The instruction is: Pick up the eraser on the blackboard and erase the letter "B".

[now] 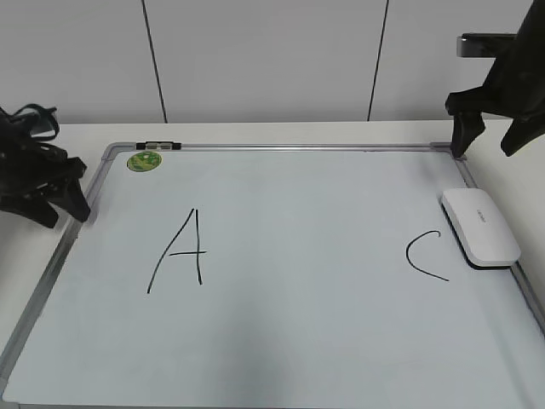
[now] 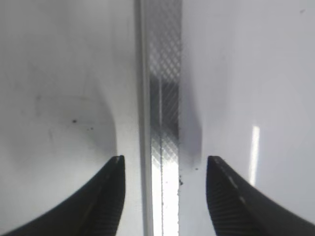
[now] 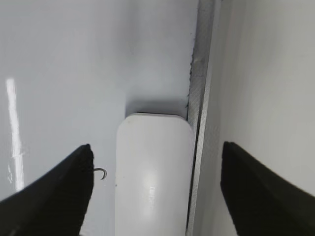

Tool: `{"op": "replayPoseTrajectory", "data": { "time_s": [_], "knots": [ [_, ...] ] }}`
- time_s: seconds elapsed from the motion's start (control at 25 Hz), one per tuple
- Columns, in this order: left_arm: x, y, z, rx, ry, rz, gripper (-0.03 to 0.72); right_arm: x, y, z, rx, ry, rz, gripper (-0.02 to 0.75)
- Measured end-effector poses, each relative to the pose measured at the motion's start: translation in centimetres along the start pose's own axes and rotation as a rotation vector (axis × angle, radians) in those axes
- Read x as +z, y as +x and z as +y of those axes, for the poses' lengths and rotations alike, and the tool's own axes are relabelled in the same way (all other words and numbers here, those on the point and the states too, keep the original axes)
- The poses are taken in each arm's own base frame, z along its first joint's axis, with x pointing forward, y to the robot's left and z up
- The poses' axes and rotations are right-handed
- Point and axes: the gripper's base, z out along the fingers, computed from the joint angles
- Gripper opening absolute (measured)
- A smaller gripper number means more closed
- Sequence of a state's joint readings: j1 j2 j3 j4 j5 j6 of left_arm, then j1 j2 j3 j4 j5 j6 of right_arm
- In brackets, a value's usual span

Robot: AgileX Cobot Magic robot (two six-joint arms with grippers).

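Observation:
The white eraser point(image 1: 479, 226) lies flat on the blackboard point(image 1: 289, 341) by its right frame, just right of the black "C" point(image 1: 426, 256). The black "A" point(image 1: 180, 251) is at the left. No letter "B" shows; the board between "A" and "C" is blank. My right gripper point(image 1: 487, 145) is open and empty, above the board's far right corner, apart from the eraser. In the right wrist view its fingers point(image 3: 156, 162) straddle the eraser point(image 3: 151, 177). My left gripper point(image 1: 72, 200) is open and empty over the board's left frame point(image 2: 165, 98), which lies between its fingers point(image 2: 165, 164).
A round green sticker point(image 1: 143, 160) sits at the board's far left corner, with a small black clip point(image 1: 158, 146) on the top frame. The board lies on a white table point(image 1: 255, 132) before a white panelled wall.

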State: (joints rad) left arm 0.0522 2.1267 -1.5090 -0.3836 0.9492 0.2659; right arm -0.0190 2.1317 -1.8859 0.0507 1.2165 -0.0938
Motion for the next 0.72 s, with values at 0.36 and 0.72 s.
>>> {"op": "replayPoseTrajectory", "data": {
  "time_s": [0.36,0.72],
  "knots": [
    [-12.1,-2.8,-4.1,0.077,0.029,-0.165,0.475,-9.4,1.5,0.6,-0.008,0.009,-0.193,0.594],
    [-24.9,3.4,-9.1,0.193,-0.122,-0.424,0.461,-21.4,8.6,1.8,-0.025,0.018,-0.429,0.593]
  ]
}}
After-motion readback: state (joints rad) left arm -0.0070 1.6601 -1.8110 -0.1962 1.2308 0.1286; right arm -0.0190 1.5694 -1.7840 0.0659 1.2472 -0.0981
